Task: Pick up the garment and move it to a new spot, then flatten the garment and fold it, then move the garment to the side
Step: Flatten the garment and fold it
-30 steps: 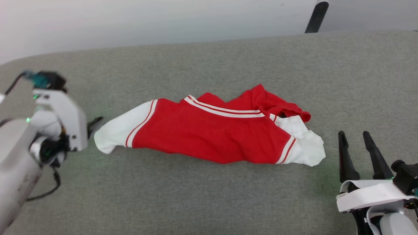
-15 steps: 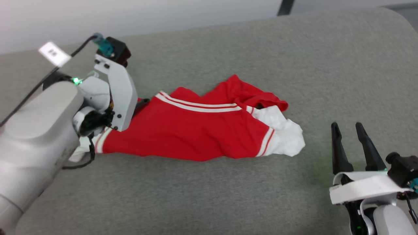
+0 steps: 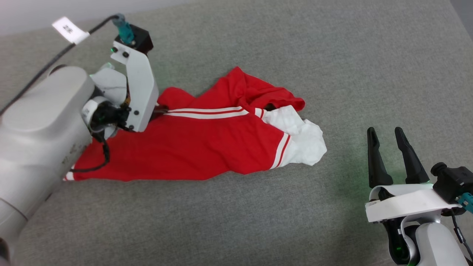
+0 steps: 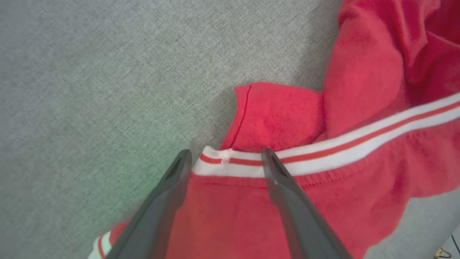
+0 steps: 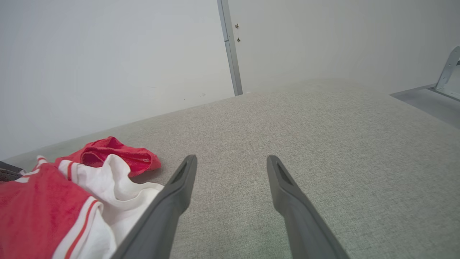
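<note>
Reaching in w/ the left pincer [image 4: 226, 153]: over the last sec the arm is travelling from off the 9 o'clock end of the garment [image 3: 207, 147] to above its striped trim [image 4: 323, 153]. Jaws are standing wide, straddling the trim's end, gripping nothing yet. Frame shift = cam tilting, not cloth moving. Garment is lying crumpled mid-surface [image 3: 258, 221]. Right pincer [image 3: 384, 130] is idling open at 4 o'clock, clear of cloth. Judging: pick-up grasp is coming next; move, flatten and fold are pending.
</note>
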Motion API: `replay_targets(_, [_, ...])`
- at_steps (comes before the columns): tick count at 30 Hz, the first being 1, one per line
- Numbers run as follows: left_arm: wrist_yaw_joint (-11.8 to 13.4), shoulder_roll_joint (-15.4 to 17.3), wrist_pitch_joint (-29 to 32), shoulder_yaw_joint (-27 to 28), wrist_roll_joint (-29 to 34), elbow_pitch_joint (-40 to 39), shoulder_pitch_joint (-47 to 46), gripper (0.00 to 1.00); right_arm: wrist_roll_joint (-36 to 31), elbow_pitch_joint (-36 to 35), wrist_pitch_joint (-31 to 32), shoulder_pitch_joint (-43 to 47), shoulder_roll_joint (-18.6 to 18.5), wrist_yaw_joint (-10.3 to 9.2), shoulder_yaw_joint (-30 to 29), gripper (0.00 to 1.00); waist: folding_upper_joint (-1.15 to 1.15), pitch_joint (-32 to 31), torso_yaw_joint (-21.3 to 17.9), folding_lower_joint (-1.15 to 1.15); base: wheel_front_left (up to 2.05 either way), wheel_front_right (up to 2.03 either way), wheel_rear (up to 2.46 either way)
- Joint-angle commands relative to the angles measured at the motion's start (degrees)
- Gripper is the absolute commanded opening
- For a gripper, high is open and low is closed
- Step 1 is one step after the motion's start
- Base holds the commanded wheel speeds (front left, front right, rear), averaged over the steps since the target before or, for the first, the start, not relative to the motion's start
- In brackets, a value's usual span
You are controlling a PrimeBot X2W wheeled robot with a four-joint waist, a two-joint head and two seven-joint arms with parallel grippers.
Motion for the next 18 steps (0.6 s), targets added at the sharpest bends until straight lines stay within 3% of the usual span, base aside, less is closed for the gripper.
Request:
replay_targets(1, [-0.2, 0.22, 0.3, -0.16, -0.77, 0.31, -0.65, 1.0, 0.18, -0.07, -0.29, -0.63, 0.09, -0.08, 0.08, 1.0, 0.0, 0.91, -0.82, 0.0, 0.0, 0.0, 0.0])
replay_targets(5, [-0.21, 0.7, 0.68, -0.95, -1.81, 0.88, -0.95, 0.99, -0.13, 0.13, -0.29, -0.88, 0.26, -0.08, -0.02, 1.0, 0.0, 0.9, -0.7, 0.0, 0.0, 0.0, 0.0])
replay_targets(7, [-0.21, 0.69, 0.66, -1.31, -1.94, 1.22, -1.04, 0.93, -0.18, 0.19, -0.29, -1.14, 0.3, -0.08, 0.18, 1.0, 0.0, 0.84, -0.55, 0.0, 0.0, 0.0, 0.0])
replay_targets(8, [-0.21, 0.59, 0.42, -1.44, -2.13, 1.26, -1.04, 0.84, -0.23, 0.2, -0.29, -1.28, 0.3, -0.08, 0.25, 1.0, 0.0, 0.83, -0.46, 0.0, 0.0, 0.0, 0.0])
replay_targets(9, [-0.21, 0.49, 0.17, -1.56, -2.31, 1.29, -0.95, 0.57, -0.27, 0.2, -0.29, -1.37, 0.31, -0.08, 0.33, 1.0, 0.0, 0.8, -0.37, 0.0, 0.0, 0.0, 0.0])
replay_targets(10, [-0.21, 0.37, 0.08, -1.69, -2.44, 1.27, -0.93, 0.45, -0.32, 0.19, -0.29, -1.38, 0.33, -0.08, 0.37, 1.0, 0.0, 0.78, -0.27, 0.0, 0.0, 0.0, 0.0])
replay_targets(11, [-0.21, 0.13, -0.39, -1.94, -2.75, 0.95, -0.99, 0.06, -0.38, 0.17, -0.29, -1.25, 0.37, -0.08, 0.37, 1.0, 0.0, 0.71, -0.03, 0.0, 0.0, 0.0, 0.0])
replay_targets(12, [-0.21, 0.01, -0.67, -2.01, -2.97, 0.72, -1.04, 0.0, -0.44, 0.2, -0.29, -1.24, 0.38, -0.08, 0.28, 1.0, 0.0, 0.6, 0.14, 0.0, 0.0, 0.0, 0.0])
replay_targets(18, [-0.21, -0.41, -3.66, -2.28, -4.54, -1.4, -1.28, 0.0, -1.05, 0.35, -0.29, 0.29, -0.19, -0.08, -0.71, 1.0, 0.0, -1.53, 2.5, 0.0, 0.0, 0.0, 0.0])
